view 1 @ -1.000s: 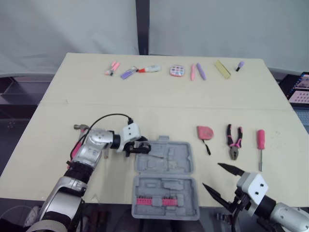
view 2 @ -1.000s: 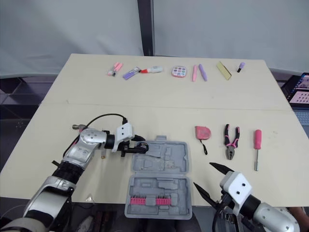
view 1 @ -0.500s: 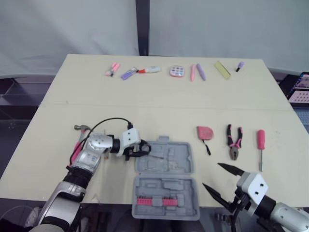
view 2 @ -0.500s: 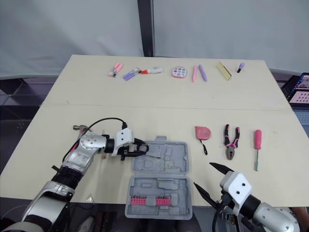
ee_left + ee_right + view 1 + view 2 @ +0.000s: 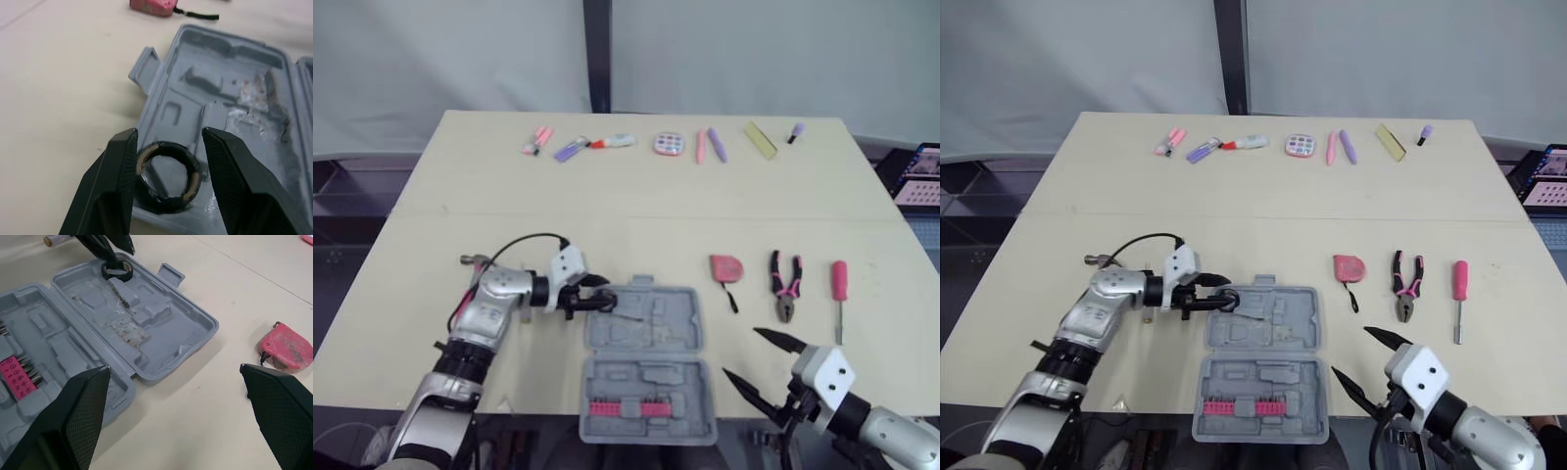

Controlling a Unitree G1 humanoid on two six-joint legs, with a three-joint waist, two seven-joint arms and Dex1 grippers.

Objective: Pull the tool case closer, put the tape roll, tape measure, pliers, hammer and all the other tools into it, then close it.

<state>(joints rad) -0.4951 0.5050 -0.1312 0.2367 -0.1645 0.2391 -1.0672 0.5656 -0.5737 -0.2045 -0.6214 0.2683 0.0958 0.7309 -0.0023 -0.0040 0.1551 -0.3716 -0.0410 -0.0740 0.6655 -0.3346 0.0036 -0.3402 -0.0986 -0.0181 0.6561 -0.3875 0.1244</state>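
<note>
Tool case (image 5: pixel 646 360) open and flat at the near edge of the table (image 5: pixel 607 215), lid half farther off, near half fitted with a pink bit strip (image 5: pixel 625 408). Tape roll (image 5: pixel 167 176), black, at the far-left corner of the lid half, just at the rim. Clamped there between the two fingers (image 5: pixel 119 176) of the left gripper (image 5: pixel 595 295), one finger on each side of the ring. Cannot tell whether the roll rests on the case or hangs just above it. Left forearm low over the table, reaching in from the left. Hammer (image 5: pixel 470 260) behind that arm, metal head showing past the elbow. Right of the case and well apart from it, side by side: pink tape measure (image 5: pixel 725 266), pliers (image 5: pixel 786 288), screwdriver (image 5: pixel 839 286). Right gripper (image 5: pixel 740 352) hovering beside the near half of the case, on its right, fingers spread wide, holding nothing. Along the far edge, a row of small pink and purple items (image 5: pixel 669 144).

Against a second ago, little changed. Same grip on the roll, same corner of the case. Left wrist dipped half a second ago, now back up at about its former height. Case, tape measure, pliers, screwdriver and hammer lying as before. Right gripper just as wide, in the same spot.
</note>
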